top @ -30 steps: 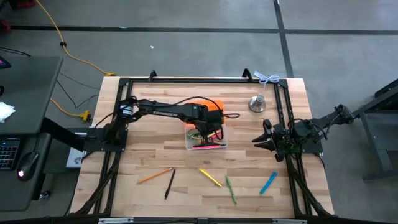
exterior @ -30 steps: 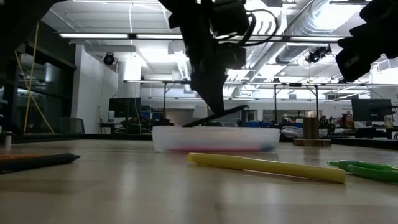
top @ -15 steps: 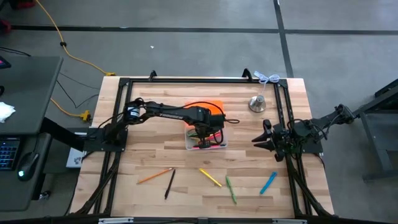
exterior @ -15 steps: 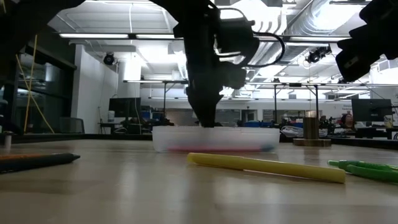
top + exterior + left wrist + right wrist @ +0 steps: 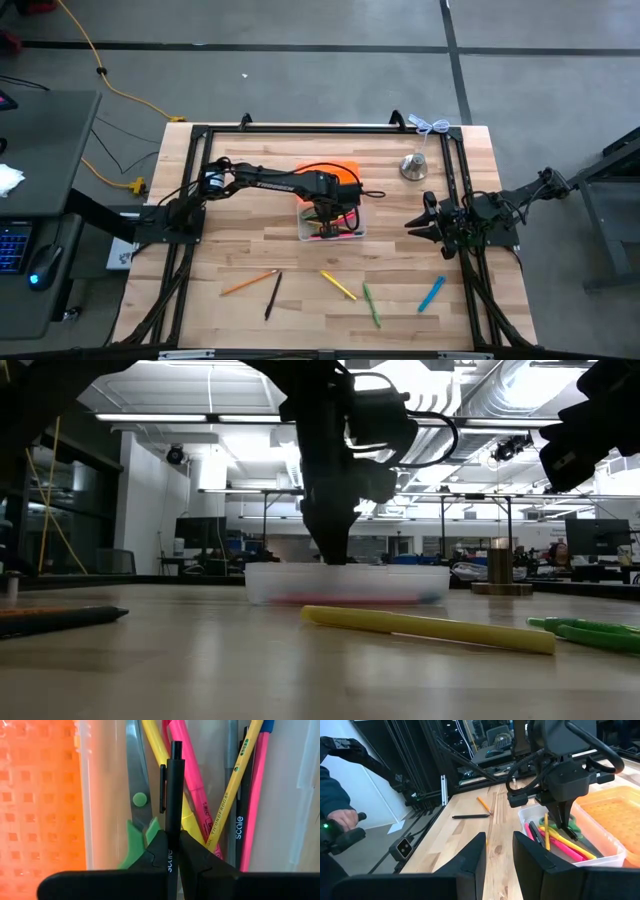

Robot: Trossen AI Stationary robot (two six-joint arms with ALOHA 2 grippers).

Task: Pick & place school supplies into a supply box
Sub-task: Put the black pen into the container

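Two grippers: mine are the left gripper point(image 5: 332, 214), down inside the box, and the right gripper point(image 5: 415, 226), waiting over the table's right side near the frame.
Left grip: my fingers point(image 5: 158, 851) are pinched tight on one black pen point(image 5: 171, 800), held nearly level over the box contents.
Right grip: my fingers point(image 5: 471, 857) stand a little apart with nothing between them.
Box point(image 5: 352, 229): one, clear, at the table's middle, its orange lid point(image 5: 345, 170) swung open on the far side.
In the box, counted in the left wrist view: one pair of green-handled scissors point(image 5: 136, 815), one pink marker point(image 5: 192, 780), one yellow marker point(image 5: 160, 757), one yellow pencil point(image 5: 235, 775), one black pen with white lettering point(image 5: 240, 815), one pink pencil point(image 5: 256, 795); some overlap, so there may be more underneath.
Loose on the table, five: orange pencil point(image 5: 249, 282), black pen point(image 5: 272, 296), yellow marker point(image 5: 338, 285), green marker point(image 5: 371, 304), blue marker point(image 5: 431, 294), all in a row near the front edge.
Bell point(image 5: 414, 166): one, silver, at the back right.
Person: one hand point(image 5: 340, 820) shows beyond the table in the right wrist view.
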